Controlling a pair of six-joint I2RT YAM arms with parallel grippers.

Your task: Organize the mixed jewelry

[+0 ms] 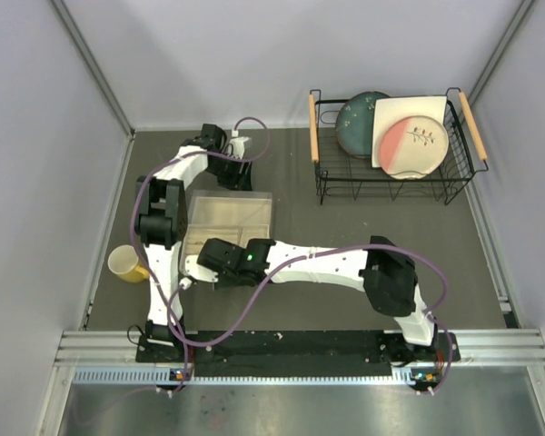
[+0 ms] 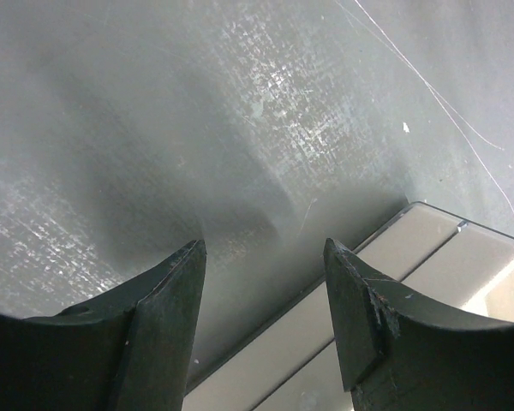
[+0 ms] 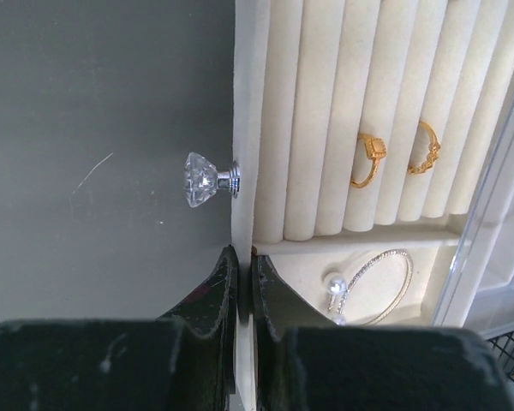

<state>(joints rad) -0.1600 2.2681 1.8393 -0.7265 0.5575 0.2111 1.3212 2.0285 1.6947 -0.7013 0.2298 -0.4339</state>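
A clear crystal knob (image 3: 204, 179) jutted beside the right gripper (image 3: 245, 257), which was clenched on the front wall of the beige slotted tray (image 3: 245, 103). Two gold rings (image 3: 370, 158) sat in its slots, with a silver wire bracelet (image 3: 373, 287) in the adjoining compartment. The left gripper (image 2: 261, 257) gaped empty.

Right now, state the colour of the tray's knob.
Clear faceted crystal knob on a silver stem; right wrist view shows it best.
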